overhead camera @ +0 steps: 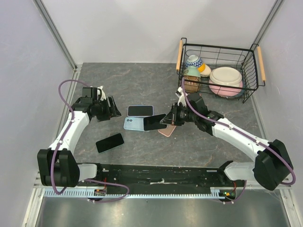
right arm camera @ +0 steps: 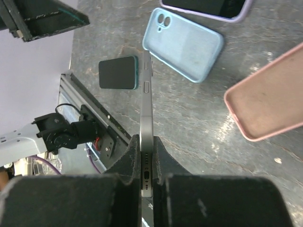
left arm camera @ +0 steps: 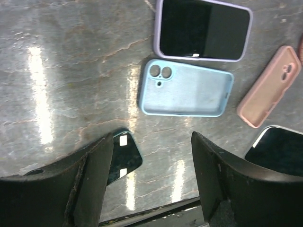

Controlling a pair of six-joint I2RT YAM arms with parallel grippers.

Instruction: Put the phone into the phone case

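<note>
Two arms work over a dark grey, marble-veined desk (overhead camera: 142, 85). Pale lilac walls (overhead camera: 142, 28) close three sides, with aluminium posts (overhead camera: 54, 33) at the far corners. The desk surface is glossy: light strips reflect off it in the left wrist view.

Right jaws are pinching the phone (right arm camera: 147, 90) at its port end. It's edge-on and off the desk, between the blue case (overhead camera: 132, 123) and the pink case (overhead camera: 166, 131). Blue case lies flat, lens holes visible. Pink case lies hollow side up.

Left jaws are spread and hold nothing, hovering just left of a lilac-cased phone (overhead camera: 140, 110). A bare black phone (overhead camera: 110, 143) lies flat on the near-left desk.

A wire basket (overhead camera: 215, 47) with wooden handles sits in the far right corner, with bowls (overhead camera: 225, 78) inside.
</note>
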